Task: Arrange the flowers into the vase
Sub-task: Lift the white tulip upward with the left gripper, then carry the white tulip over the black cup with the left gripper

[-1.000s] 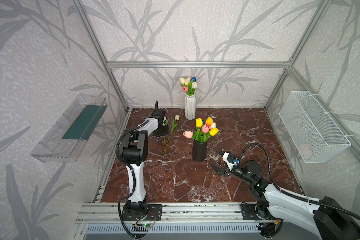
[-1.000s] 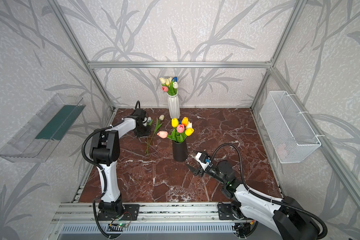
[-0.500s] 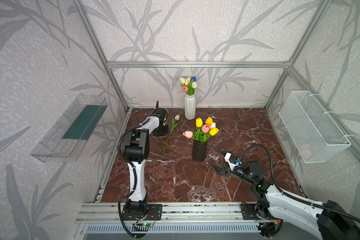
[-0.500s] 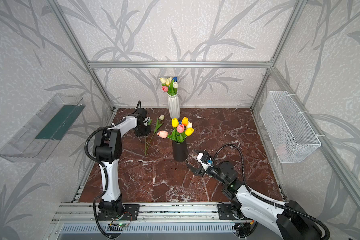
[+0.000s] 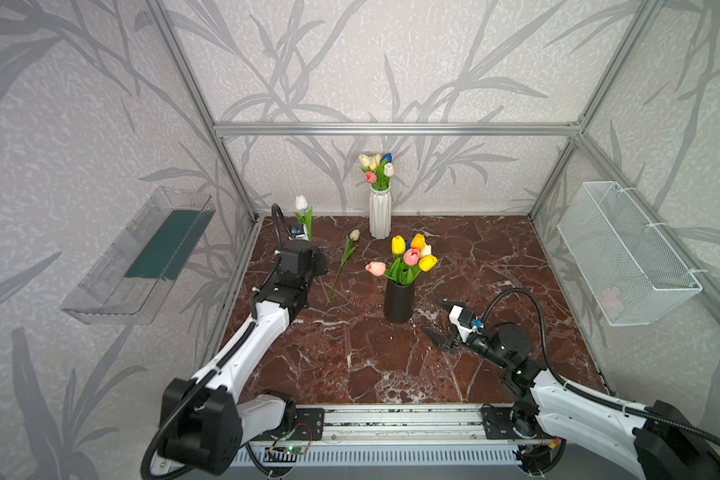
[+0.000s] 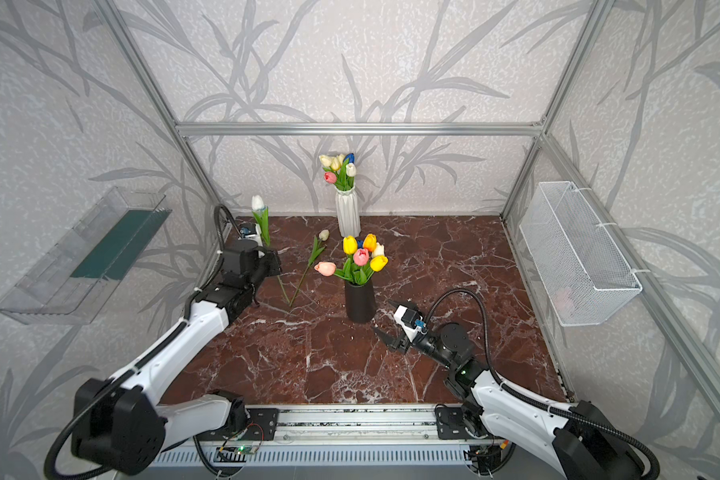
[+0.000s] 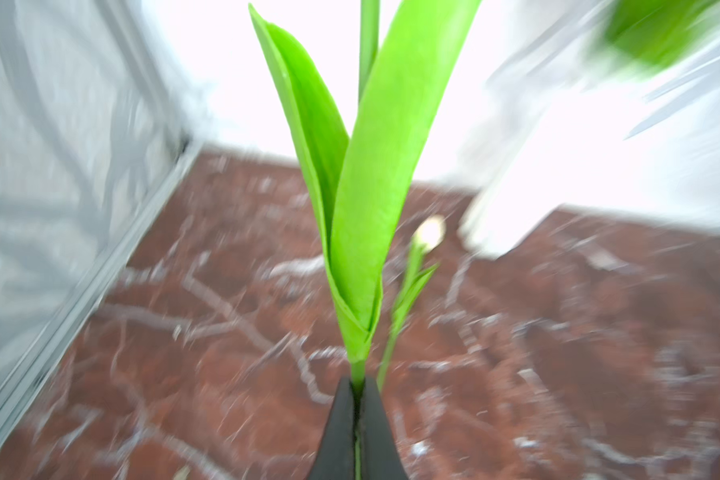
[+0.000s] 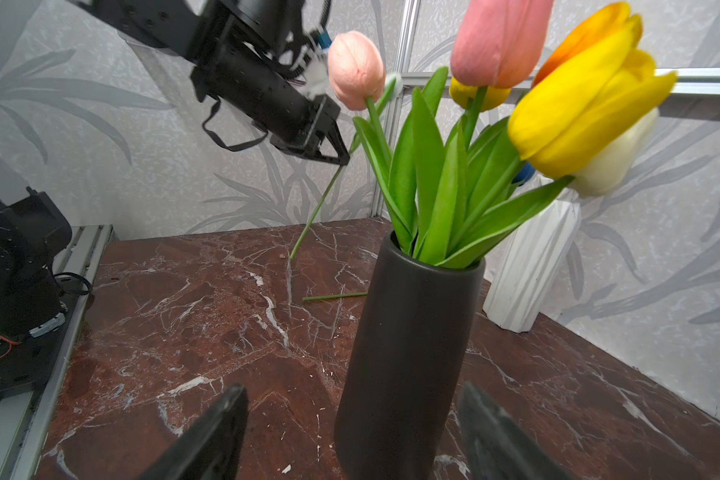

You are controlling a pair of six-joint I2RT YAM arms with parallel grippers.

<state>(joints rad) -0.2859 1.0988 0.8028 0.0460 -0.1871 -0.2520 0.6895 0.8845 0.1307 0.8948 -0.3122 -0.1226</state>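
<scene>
Left wrist view, blurred: my left gripper (image 7: 357, 384) is clamped on the stem of a white tulip (image 7: 362, 208), leaves upright. Right wrist view adds the stem's end low over the marble floor (image 8: 184, 311); my right gripper (image 8: 352, 388) gapes empty, facing the black vase (image 8: 408, 332) of tulips. In both top views that white tulip stands near the back-left corner post (image 5: 225, 158), a loose tulip (image 5: 341, 266) lies beside it, bare floor up front.

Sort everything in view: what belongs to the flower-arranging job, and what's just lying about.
Job:
- white tulip, clamped in the left gripper
- loose tulip, lying on the table
- black vase and white vase, both already stocked
- right gripper, open

Lying about:
- clear wall tray
- wire basket
</scene>
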